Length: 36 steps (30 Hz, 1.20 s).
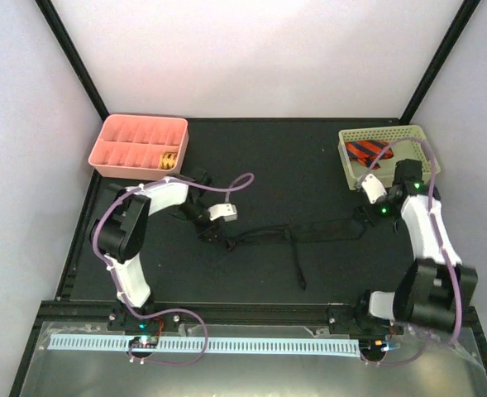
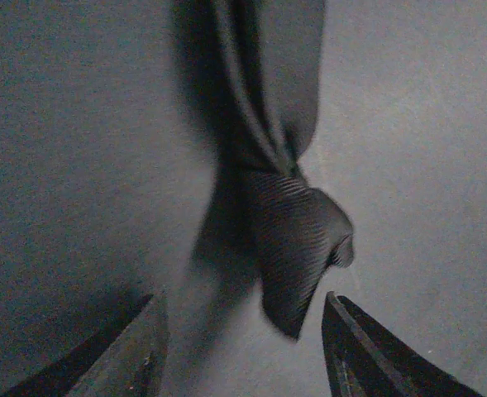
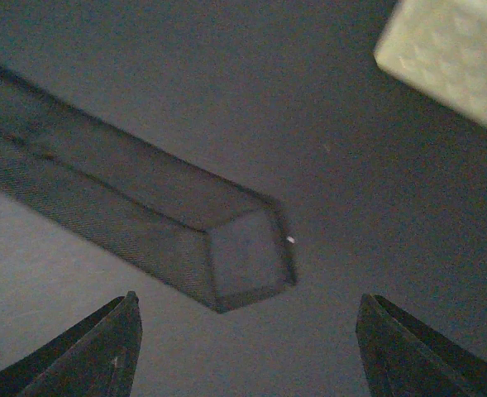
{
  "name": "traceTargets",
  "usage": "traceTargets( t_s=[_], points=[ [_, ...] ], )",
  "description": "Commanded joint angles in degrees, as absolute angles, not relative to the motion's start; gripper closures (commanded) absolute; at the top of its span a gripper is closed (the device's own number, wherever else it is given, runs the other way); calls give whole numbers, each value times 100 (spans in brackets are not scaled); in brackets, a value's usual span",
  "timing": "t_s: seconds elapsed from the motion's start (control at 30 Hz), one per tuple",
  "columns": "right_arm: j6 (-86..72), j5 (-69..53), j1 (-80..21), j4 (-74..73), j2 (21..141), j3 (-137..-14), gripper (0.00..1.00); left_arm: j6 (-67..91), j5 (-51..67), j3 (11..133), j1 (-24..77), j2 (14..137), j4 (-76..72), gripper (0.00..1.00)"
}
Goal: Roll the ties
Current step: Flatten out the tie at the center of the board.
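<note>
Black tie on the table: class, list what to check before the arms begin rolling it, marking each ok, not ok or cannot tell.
1. Black tie laid out on the table: ok.
2. Its end by the left gripper flat: not ok, twisted and bunched.
3. Its end by the right gripper flat: ok.
4. Both grippers open, holding nothing: ok.
5. Striped tie out of the way in the basket: ok.

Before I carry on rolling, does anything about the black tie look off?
Yes. The black tie is bunched and twisted, not flat, at the end lying between the fingers of the open left gripper. Mid-length, a narrow part trails toward the near edge. Its end by the right gripper lies flat.
</note>
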<state>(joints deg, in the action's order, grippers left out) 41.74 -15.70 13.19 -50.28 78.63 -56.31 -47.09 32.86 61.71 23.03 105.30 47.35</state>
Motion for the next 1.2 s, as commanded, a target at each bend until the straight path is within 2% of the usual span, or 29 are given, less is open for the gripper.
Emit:
traceTargets(
  t_s=[0.0,0.23,0.37,0.47,0.63,0.87,1.0,1.07,1.17],
  points=[
    [4907,-2296,568,-5825,6758,-5099,24,-4519,3701,6250,1874,9988,4697,44],
    [4592,-2293,-1580,-5377,5939,-4297,16,-4037,3641,5863,1726,9249,4269,37],
    [4053,-1807,-2625,-5234,6571,-4292,11,-3857,3650,5716,1806,9077,4142,30],
    [3819,-1868,-3038,-5196,6918,-4227,3,-3791,3196,5284,2143,8695,3693,29],
    [3432,-1438,-3877,-4602,6800,-3830,2,-3544,2789,4832,2391,8231,3069,29],
    [2956,-561,-4851,-4165,7360,-3635,2,-3271,2555,4694,2382,7961,2655,29],
    [2646,268,-4915,-3960,7762,-3717,12,-3167,2504,4638,2369,7854,2571,29],
    [2587,485,-4903,-3935,7688,-3718,25,-3158,2506,4568,2364,7756,2523,29],
    [2546,506,-4812,-3993,7359,-3739,50,-3243,2590,4440,2364,7621,2452,30]
  ],
)
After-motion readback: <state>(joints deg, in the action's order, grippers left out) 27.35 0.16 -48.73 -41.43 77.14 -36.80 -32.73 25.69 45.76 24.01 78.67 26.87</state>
